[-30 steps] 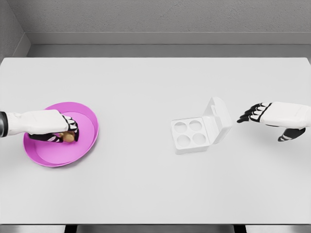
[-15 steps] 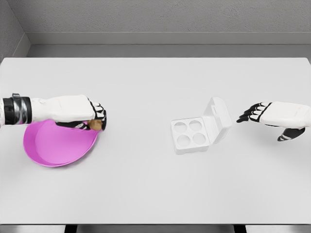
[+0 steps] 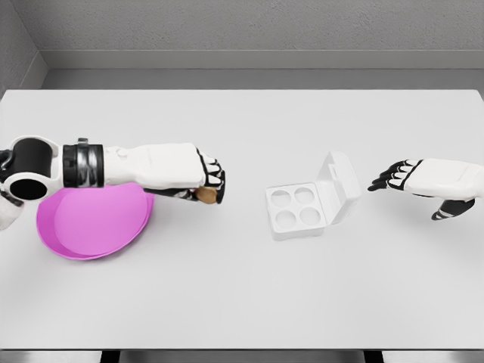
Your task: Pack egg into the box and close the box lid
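Landmark: the box (image 3: pixel 300 209), white, sitting on the table (image 3: pixel 242 295) with its 4 round cups showing and all of them bare.

Lid: the lid (image 3: pixel 339 187) stands up off the box's right edge, tilted away from the cups, so the box is wide open.

Egg: the egg (image 3: pixel 204 195) is brown and small, well to the left of the box, up off the table in the fingers of the left hand.

Left hand: the left hand (image 3: pixel 198 177) is curled down around the egg, fingers closed on it, with only the egg's underside peeping out; it hangs between the box and the pink plate.

Pink plate: the pink plate (image 3: pixel 83 227) lies far left of the box, partly under the forearm, with nothing visible on it.

Right hand: the right hand (image 3: pixel 423 184) hovers to the right of the box, just past the lid, fingers loosely spread and holding nothing.

Step in hand: by my reading, carrying the egg across toward the box; packing not yet done, lid not yet closed.

Next move: the egg needs bringing over 1 of the 4 cups, likely a near left one, then lowering and releasing gently so it seats upright.

After that: the right hand looks well placed to tip the lid over leftward onto the cups.
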`<state>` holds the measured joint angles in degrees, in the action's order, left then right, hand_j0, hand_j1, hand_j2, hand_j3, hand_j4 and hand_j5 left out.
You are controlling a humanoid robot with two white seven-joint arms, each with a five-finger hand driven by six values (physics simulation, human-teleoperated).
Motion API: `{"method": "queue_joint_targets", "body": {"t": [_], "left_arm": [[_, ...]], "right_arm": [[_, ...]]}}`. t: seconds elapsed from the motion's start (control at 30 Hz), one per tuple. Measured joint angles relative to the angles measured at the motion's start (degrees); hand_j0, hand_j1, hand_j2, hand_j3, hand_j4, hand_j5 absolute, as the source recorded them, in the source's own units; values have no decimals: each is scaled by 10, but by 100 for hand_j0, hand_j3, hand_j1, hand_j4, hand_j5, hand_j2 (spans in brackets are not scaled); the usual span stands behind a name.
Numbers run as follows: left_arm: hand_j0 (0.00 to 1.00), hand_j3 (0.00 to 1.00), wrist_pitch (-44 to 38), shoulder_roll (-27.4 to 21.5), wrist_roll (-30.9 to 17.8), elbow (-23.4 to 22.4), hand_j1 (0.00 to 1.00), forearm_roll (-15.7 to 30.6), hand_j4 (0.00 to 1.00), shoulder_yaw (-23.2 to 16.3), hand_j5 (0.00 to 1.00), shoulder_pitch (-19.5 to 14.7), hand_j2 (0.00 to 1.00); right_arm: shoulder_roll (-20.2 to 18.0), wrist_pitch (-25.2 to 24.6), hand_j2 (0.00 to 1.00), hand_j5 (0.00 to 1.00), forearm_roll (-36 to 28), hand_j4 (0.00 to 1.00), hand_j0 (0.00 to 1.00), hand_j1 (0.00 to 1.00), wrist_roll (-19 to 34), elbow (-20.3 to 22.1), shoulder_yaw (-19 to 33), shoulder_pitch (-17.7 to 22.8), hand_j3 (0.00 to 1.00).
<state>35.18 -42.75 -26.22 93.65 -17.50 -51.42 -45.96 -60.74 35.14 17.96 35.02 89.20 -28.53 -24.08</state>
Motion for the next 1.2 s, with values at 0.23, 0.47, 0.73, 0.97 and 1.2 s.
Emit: {"method": "queue_joint_targets", "body": {"t": [0.23,0.47,0.73,0.97,1.2], "left_arm": [[35,35,0,76,-3,-32,35,-8,35,-34,35,-33,35],[35,35,1,192,-57,-142,35,-15,35,-47,35,-36,35],[36,36,0,238,-72,-181,36,-13,36,-48,36,-41,36],[37,37,0,249,-73,-201,37,-19,37,-50,37,-40,37],[40,40,0,272,-74,-235,40,-35,40,-55,40,-40,40]], "right_arm": [[0,0,100,100,0,100,100,100,0,0,-1,0,100],[0,0,100,100,1,100,100,100,0,0,-1,1,100],[0,0,100,100,1,100,100,100,0,0,-2,1,100],[0,0,100,100,1,100,100,100,0,-4,-2,0,100],[0,0,100,100,2,100,100,100,0,-6,-1,0,100]]}}
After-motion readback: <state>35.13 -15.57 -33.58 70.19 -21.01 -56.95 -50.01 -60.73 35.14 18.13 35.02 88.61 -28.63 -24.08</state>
